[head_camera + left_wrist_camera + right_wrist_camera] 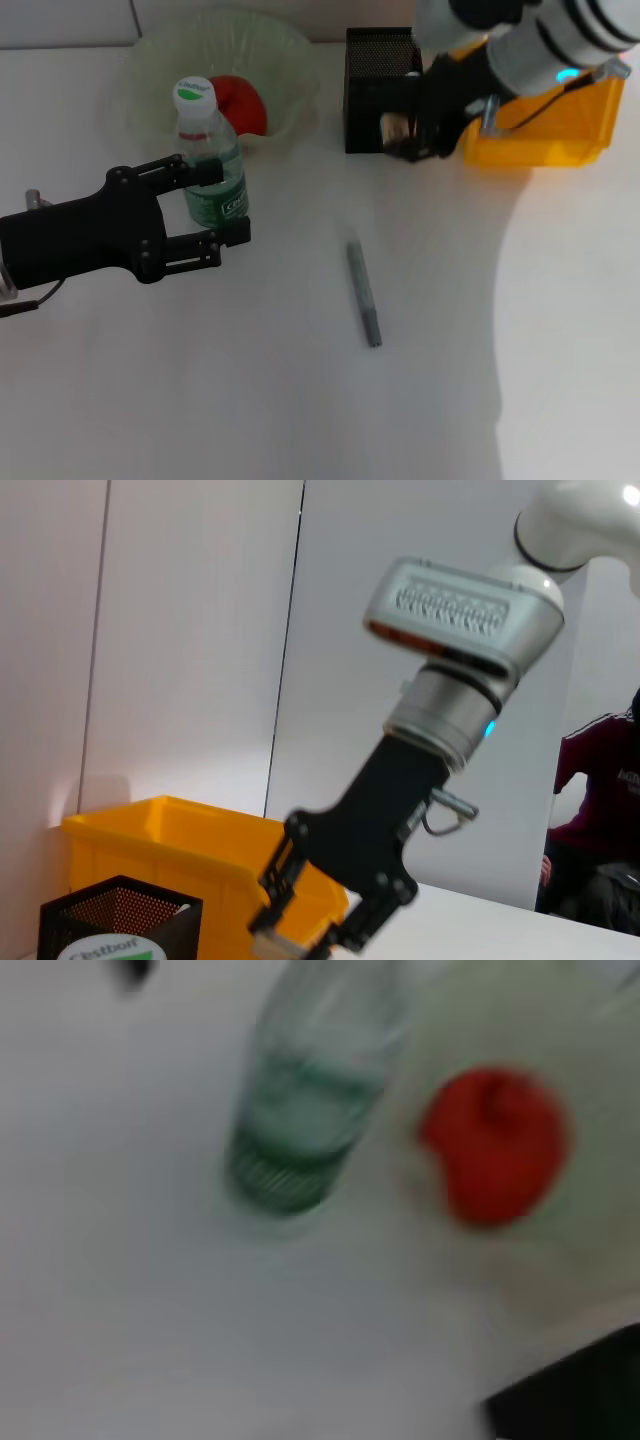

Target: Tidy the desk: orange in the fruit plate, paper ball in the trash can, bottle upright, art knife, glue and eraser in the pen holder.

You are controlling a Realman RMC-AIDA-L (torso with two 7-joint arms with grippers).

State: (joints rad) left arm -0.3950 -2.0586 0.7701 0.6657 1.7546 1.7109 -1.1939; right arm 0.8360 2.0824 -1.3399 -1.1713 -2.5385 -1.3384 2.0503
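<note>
The bottle (212, 150), clear with a green label and a white cap, stands upright in front of the fruit plate (290, 55). My left gripper (212, 205) is open, with its fingers clear of the bottle. A red-orange orange (240, 100) lies in the plate. My right gripper (408, 142) is shut on a small pale eraser (393, 128), at the near right corner of the black mesh pen holder (375, 85). The grey art knife (364, 295) lies on the table. Paper ball and glue are out of view.
A yellow bin (560, 135) stands right of the pen holder, behind my right arm. The left wrist view shows the right gripper (310, 935), the yellow bin (150, 845) and a person (600, 810) far off. The bottle (300, 1120) and the orange (495, 1145) appear in the right wrist view.
</note>
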